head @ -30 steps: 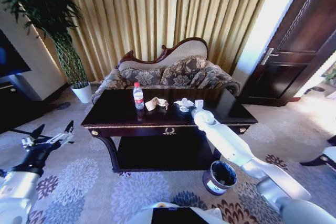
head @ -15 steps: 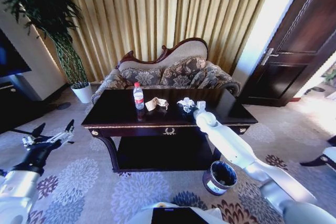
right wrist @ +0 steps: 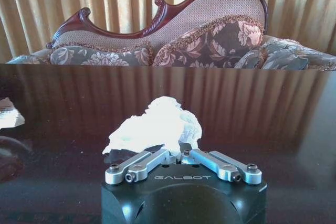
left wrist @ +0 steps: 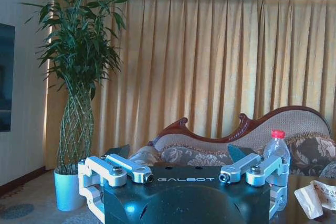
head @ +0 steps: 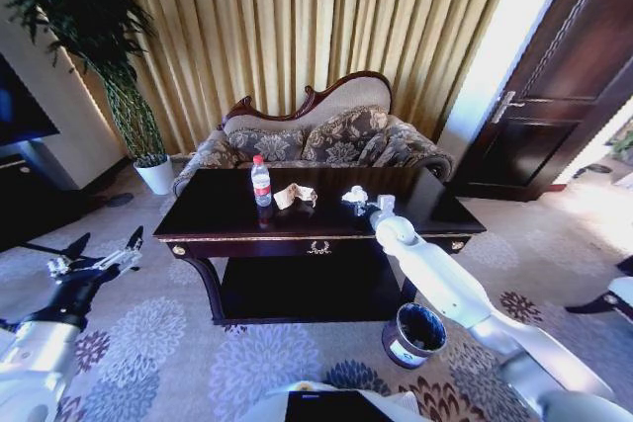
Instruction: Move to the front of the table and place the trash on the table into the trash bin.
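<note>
The right claw [right wrist: 182, 155], clenched on the crumpled white tissue [right wrist: 157, 127], has drifted toward the dark glossy bench's [head: 218, 216] right edge; first pickup secured. Left claw [head: 99, 256] released, idle.

A: Table [head: 227, 219] — dark glossy wood w/ gold edge trim, lower shelf [head: 297, 289] under it, stands on floral carpet [head: 237, 363].

B: What's lying on top?

A: Red-capped bottle [head: 260, 183] upright toward the robot's left, tan paper wad [head: 295, 196] just beside it, white tissue [head: 354, 195] further right, apart from both.

B: On the carpet itself?

A: Trash bin [head: 414, 334], near the table's right front leg.
</note>
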You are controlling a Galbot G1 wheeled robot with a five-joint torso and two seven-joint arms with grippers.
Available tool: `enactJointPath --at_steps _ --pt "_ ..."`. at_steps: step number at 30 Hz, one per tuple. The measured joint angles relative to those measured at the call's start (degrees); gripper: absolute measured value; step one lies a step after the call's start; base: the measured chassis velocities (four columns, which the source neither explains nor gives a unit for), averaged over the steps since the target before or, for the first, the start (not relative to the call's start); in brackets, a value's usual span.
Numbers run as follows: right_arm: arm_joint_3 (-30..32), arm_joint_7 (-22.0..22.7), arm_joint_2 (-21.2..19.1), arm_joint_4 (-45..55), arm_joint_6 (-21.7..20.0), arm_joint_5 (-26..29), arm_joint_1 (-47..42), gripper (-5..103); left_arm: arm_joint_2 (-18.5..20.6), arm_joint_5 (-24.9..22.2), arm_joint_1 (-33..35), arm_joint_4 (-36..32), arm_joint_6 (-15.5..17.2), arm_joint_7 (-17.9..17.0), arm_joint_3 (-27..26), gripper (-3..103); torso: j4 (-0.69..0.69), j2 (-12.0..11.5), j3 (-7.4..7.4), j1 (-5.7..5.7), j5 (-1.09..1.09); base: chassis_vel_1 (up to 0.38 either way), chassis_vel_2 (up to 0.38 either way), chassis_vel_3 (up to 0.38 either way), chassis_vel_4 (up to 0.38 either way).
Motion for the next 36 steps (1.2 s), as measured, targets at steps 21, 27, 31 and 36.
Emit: enactJointPath --at_steps 21,27,31,36 --pt "11.0 2.7 -7.0 19.7 2.4 5.5 -10.2 0 1.0 -0.4 -0.5 0.0 -1.2 0.0 0.0 100 0.0 0.0 0.0 0.0 0.0 0.0 0.0 0.0 0.0" --pt "18.5 2.7 -10.5 27.6 4.3 4.9 -17.0 0 1.4 -1.2 -1.2 0.2 -1.3 0.0 0.1 100 0.01 0.0 0.0 0.0 0.0 0.0 0.0 0.0 0.0" --pt "23.7 2.7 -12.5 33.5 6.9 4.4 -23.6 0 1.2 -1.2 -2.6 1.5 -1.2 0.1 0.0 100 0.0 0.0 -0.01 0.0 -0.01 0.0 0.0 0.0 0.0" --pt "28.0 2.8 -13.7 37.8 8.0 3.6 -30.6 0 2.6 -1.9 -1.9 2.2 -1.3 0.7 -0.8 100 0.01 0.0 -0.01 0.0 -0.01 0.0 0.0 0.0 0.0"
